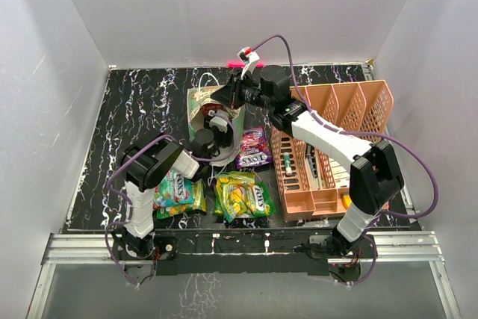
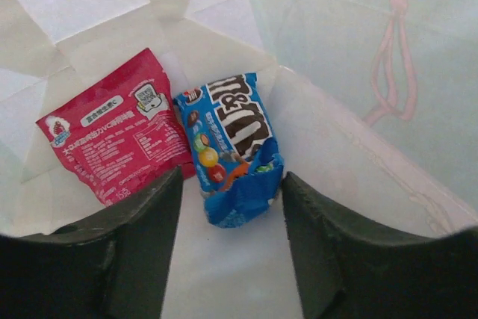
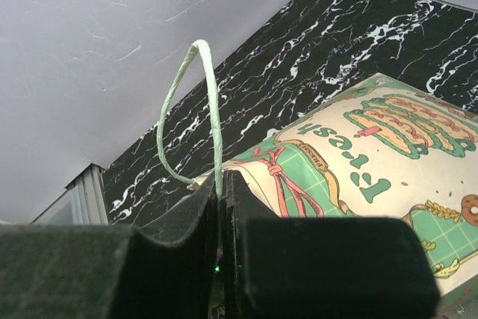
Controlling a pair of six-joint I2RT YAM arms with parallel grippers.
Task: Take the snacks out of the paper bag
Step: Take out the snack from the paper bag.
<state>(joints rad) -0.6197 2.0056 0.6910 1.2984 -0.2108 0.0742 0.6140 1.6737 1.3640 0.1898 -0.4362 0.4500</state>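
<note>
The paper bag lies on its side at the back middle of the table. My left gripper reaches into its mouth; in the left wrist view it is open. A blue packet lies just beyond its fingertips, between them and untouched, with a red packet to its left. My right gripper is shut on the bag's pale cord handle, at the rim of the bag. The purple-pink, yellow-green and teal-green packets lie on the table outside the bag.
A peach slotted organiser holding small items stands at the right, under my right arm. White walls close in the table on three sides. A metal rail runs along the near edge.
</note>
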